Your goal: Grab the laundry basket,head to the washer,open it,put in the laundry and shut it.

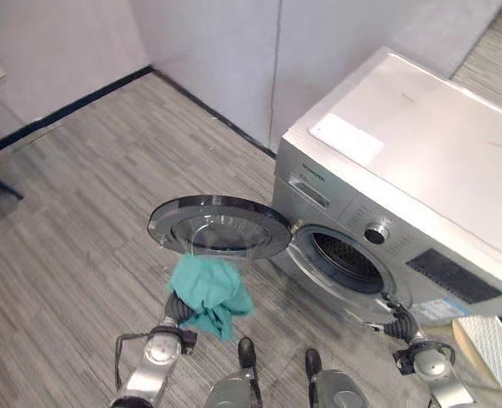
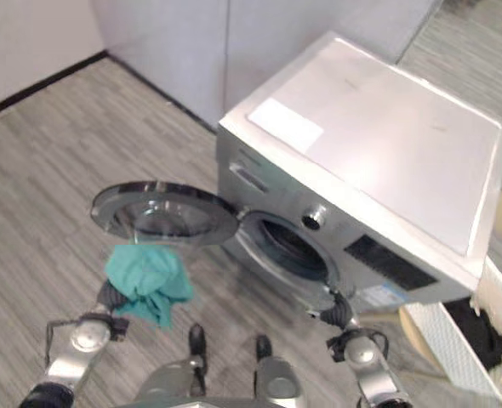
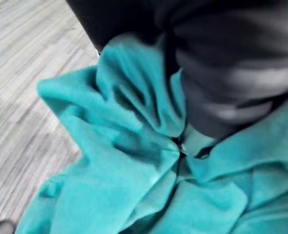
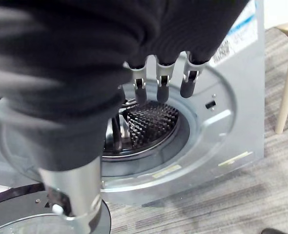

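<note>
The left robot hand (image 1: 179, 308) is clamped on a bunched teal garment (image 1: 210, 293), which hangs just below the swung-open washer door (image 1: 219, 226), its fingers buried in the folds, so the grip is judged from the left wrist view. The drum opening (image 1: 347, 260) of the washing machine (image 1: 421, 161) lies to that hand's right and a little further out, so the cloth must travel rightward past the door's hinged edge. The right robot hand (image 4: 158, 78) hovers nearer, just before the opening's lower rim, fingers straight and apart, while the white laundry basket (image 2: 481, 344) sits at the machine's right, seemingly with dark clothing inside.
</note>
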Controlling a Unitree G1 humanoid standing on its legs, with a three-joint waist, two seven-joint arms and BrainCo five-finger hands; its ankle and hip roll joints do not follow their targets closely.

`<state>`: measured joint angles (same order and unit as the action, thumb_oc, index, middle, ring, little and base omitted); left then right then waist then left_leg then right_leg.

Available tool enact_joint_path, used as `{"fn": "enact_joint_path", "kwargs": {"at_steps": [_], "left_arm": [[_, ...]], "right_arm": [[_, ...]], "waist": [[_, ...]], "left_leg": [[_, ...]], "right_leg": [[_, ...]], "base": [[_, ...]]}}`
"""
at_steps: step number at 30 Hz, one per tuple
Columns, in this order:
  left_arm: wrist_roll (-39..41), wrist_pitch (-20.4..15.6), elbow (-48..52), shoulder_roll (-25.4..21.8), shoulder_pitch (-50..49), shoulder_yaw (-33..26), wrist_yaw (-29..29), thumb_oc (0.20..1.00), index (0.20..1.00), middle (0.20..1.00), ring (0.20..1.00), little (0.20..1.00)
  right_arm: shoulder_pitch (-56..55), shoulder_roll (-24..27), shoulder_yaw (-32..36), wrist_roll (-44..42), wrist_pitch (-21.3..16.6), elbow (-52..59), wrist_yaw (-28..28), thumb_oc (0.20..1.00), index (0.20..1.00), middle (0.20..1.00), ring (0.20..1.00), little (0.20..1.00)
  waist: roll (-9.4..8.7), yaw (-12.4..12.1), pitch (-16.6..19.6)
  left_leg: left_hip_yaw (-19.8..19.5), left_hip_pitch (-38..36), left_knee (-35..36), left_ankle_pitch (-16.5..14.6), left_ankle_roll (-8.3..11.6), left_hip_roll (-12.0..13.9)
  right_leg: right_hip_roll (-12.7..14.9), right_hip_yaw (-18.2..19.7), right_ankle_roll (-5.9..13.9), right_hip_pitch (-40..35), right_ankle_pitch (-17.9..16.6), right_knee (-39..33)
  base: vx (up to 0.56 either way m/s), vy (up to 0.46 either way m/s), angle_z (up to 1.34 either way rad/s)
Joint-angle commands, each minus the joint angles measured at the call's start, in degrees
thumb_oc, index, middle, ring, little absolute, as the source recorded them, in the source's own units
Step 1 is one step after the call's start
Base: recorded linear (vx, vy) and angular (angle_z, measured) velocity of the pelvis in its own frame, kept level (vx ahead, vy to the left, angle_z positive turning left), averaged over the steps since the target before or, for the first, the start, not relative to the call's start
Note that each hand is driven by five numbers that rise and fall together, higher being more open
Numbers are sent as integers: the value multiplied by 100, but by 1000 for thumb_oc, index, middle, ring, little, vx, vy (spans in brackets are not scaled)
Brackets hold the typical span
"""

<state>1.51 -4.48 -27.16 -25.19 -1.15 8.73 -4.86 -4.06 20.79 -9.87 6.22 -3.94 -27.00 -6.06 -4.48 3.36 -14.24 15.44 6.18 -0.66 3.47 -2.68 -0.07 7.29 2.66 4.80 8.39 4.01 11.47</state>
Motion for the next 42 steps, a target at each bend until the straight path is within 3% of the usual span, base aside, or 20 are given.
{"fn": "enact_joint_path", "kwargs": {"at_steps": [1, 2, 4, 5, 7, 9, 11, 12, 13, 15, 16, 17, 18, 19, 20, 22, 24, 31, 33, 42], "left_arm": [[-84, -347, 552, -120, -240, -118, -62, 200, 200, 200, 200, 200], [-119, -324, 591, -100, -263, -127, -39, 200, 200, 200, 200, 200], [-135, -298, 600, -82, -265, -132, -24, 200, 200, 200, 200, 200], [-135, -299, 599, -81, -265, -131, -24, 200, 200, 200, 200, 200], [-84, -264, 602, -41, -304, -121, 49, 200, 200, 200, 200, 200], [-53, -266, 575, 29, -329, -107, 74, 200, 200, 200, 200, 200], [-23, -266, 533, 90, -364, -137, 104, 200, 200, 200, 200, 200], [21, -235, 500, 159, -415, -116, 125, 200, 200, 200, 200, 200], [105, -215, 480, 229, -438, -118, 126, 200, 200, 200, 200, 200], [150, -236, 412, 268, -407, -104, 58, 200, 200, 200, 200, 200], [221, -228, 382, 322, -357, -76, 32, 200, 200, 200, 200, 200], [222, -229, 379, 323, -352, -73, 31, 200, 200, 200, 200, 200], [240, -233, 342, 359, -280, -34, -10, 200, 200, 200, 200, 200], [239, -242, 320, 343, -196, -10, -53, 200, 200, 200, 200, 200], [239, -243, 316, 343, -191, -9, -54, 200, 200, 200, 200, 200], [286, -256, 295, 331, -104, -2, -130, 200, 200, 200, 200, 200], [338, -274, 288, 356, -102, -5, -145, 200, 200, 200, 200, 200], [504, -293, 248, 184, 508, 158, -384, 200, 200, 200, 200, 200], [843, -357, 281, 265, 965, 246, -605, 200, 200, 200, 200, 200], [1047, -432, 525, 344, 1895, 288, -1061, 200, 200, 200, 200, 200]], "right_arm": [[260, 177, 106, 56, -148, 163, -49, 1000, 1000, 1000, 1000, 1000], [247, 161, 95, 66, -171, 208, -38, 1000, 1000, 1000, 1000, 1000], [275, 163, 55, 95, -174, 221, -38, 1000, 1000, 1000, 1000, 1000], [273, 164, 55, 95, -173, 223, -38, 1000, 1000, 1000, 1000, 1000], [257, 138, 23, 135, -147, 213, -59, 1000, 1000, 1000, 1000, 1000], [151, 143, 65, 112, -161, 200, -74, 1000, 1000, 1000, 1000, 1000], [109, 175, 88, 100, -161, 182, -84, 1000, 1000, 1000, 1000, 1000], [-34, 196, 154, 55, -168, 222, -104, 1000, 1000, 1000, 1000, 1000], [-42, 271, 171, 17, -153, 254, -115, 1000, 1000, 1000, 1000, 1000], [-14, 309, 160, -13, -162, 229, -132, 1000, 1000, 1000, 1000, 1000], [32, 368, 158, -38, -160, 199, -136, 1000, 1000, 1000, 1000, 1000], [35, 370, 161, -39, -160, 197, -136, 1000, 1000, 1000, 1000, 1000], [74, 399, 156, -80, -174, 144, -180, 1000, 1000, 1000, 1000, 1000], [120, 407, 152, -112, -179, 92, -212, 1000, 1000, 1000, 1000, 1000], [125, 405, 152, -112, -180, 89, -212, 1000, 1000, 1000, 1000, 1000], [166, 417, 107, -122, -178, -7, -277, 1000, 1000, 1000, 1000, 1000], [190, 417, 93, -117, -192, -30, -285, 1000, 1000, 1000, 1000, 1000], [673, 269, 30, -325, -120, -126, -444, 1000, 1000, 1000, 1000, 1000], [910, 216, -28, -495, -131, -6, -639, 1000, 1000, 1000, 1000, 1000], [1251, 215, -78, -626, -197, 454, -905, 1000, 1000, 1000, 1000, 1000]], "waist": [[-24, -226, 10], [-1, -251, 5], [6, -301, 25], [8, -306, 17], [-8, -346, 63], [-61, -206, 76], [-57, -198, 107], [-63, -124, 118], [-46, -126, 59], [2, -155, 18], [11, -226, -46], [14, -220, -45], [-25, -258, -136], [-61, -266, -215], [-67, -264, -210], [6, -339, -338], [20, -332, -365], [-123, -260, -881], [-127, -235, -1075], [-36, -116, -1212]], "left_leg": [[-336, -81, -760, -872, 282, 472], [-46, -271, -714, -930, 276, 474], [228, -483, -676, -1095, 308, 503], [232, -496, -677, -1104, 308, 505], [581, -675, -736, -1210, 319, 562], [602, -642, -975, -1274, 338, 600], [707, -633, -1146, -1332, 384, 678], [786, -512, -1658, -1268, 526, 938], [675, -364, -2244, -994, 634, 1184], [431, -216, -2451, -854, 704, 1187], [-81, 75, -2392, -925, 661, 991], [-89, 84, -2401, -932, 657, 990], [-385, 358, -2126, -1060, 642, 905], [-428, 553, -1926, -826, 623, 889], [-427, 553, -1909, -814, 622, 881], [-756, 608, -1254, -498, 724, 872], [-814, 539, -1143, -493, 744, 855], [-620, 1299, -1914, -831, 404, 636], [-672, 2047, -2714, -1199, 335, 635], [-797, 4163, -4988, -1786, 207, 936]], "right_leg": [[176, -738, 396, -15, -140, 193], [344, -1515, 318, -22, -111, 248], [412, -2190, 283, -35, -6, 320], [411, -2186, 284, -42, 2, 327], [560, -3037, 182, -92, 29, 273], [321, -2631, 179, -138, 28, 11], [256, -2617, 169, -217, -6, -201], [73, -2509, 53, -399, 36, -443], [-66, -2418, -59, -500, 68, -523], [-175, -2336, -137, -535, 124, -552], [-236, -2164, -157, -584, 183, -592], [-234, -2171, -155, -582, 187, -591], [-212, -2036, -115, -594, 211, -585], [-175, -2022, -136, -510, 119, -577], [-169, -2023, -136, -501, 119, -575], [-271, -1780, -95, -382, 180, -416], [-272, -1703, -77, -322, 209, -317], [65, -1257, 11, 981, 86, 836], [156, -1197, -28, 1728, 349, 1513], [287, -1115, -273, 3764, 976, 3524]], "base": [[28, 125, -149], [102, 121, -133], [99, 91, -104], [29, -3, -92], [104, -113, -115], [135, -197, -70], [113, -176, -11], [148, -267, -17], [146, -273, -35], [70, -95, -72], [56, -39, -76], [54, 8, -50], [-64, 40, -33], [-65, 38, -22], [-99, 64, -17], [2, 123, -45], [-42, 184, -91], [-172, 165, -48], [-146, 13, 16], [-124, -19, 0]]}}
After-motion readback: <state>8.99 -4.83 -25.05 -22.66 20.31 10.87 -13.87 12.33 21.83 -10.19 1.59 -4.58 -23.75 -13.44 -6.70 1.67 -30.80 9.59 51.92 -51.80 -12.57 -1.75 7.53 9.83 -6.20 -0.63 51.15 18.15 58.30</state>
